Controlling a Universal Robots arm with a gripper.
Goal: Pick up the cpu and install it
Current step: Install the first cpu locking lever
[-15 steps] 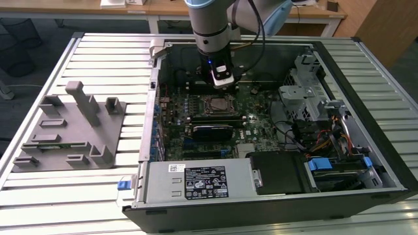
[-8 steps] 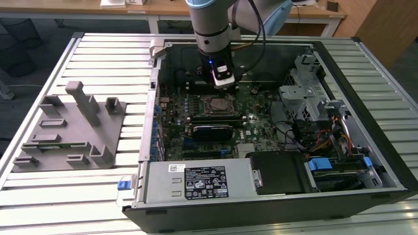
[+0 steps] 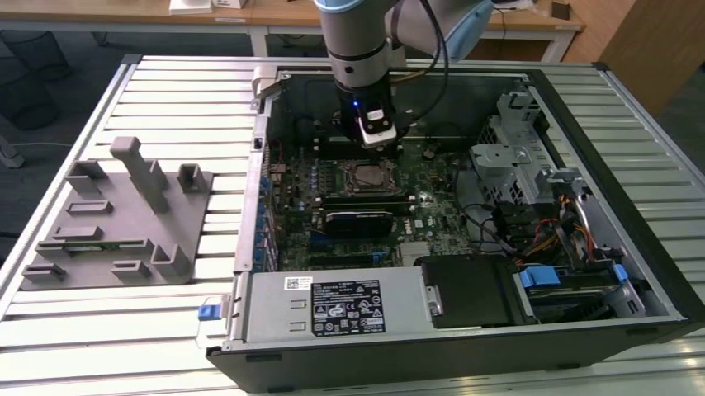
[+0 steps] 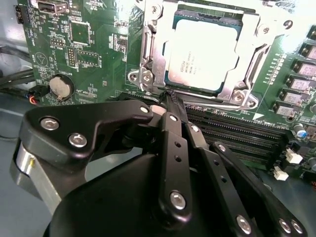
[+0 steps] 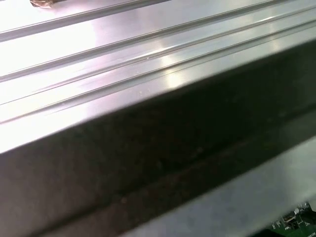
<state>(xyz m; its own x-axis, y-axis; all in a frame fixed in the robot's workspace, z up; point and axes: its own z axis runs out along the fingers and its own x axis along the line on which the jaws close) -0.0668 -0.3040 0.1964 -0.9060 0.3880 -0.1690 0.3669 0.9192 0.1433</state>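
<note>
The cpu (image 4: 205, 52), a square chip with a pale silvery top, lies flat inside the metal-framed socket (image 4: 148, 54) of the green motherboard (image 4: 94, 39). My gripper (image 4: 170, 96) hangs just beside the socket's edge with its black fingers (image 4: 174, 143) pressed together and nothing between them. In the exterior view the gripper (image 3: 377, 137) is inside the open computer case, a little above and behind the socket (image 3: 364, 176).
A grey slotted holder block (image 3: 111, 223) stands on the slatted table at the exterior view's left. Inside the case are memory slots (image 4: 237, 131), a power supply (image 3: 330, 305) and a drive cage (image 3: 518, 165). The first wrist view has the dark case wall (image 5: 163, 148).
</note>
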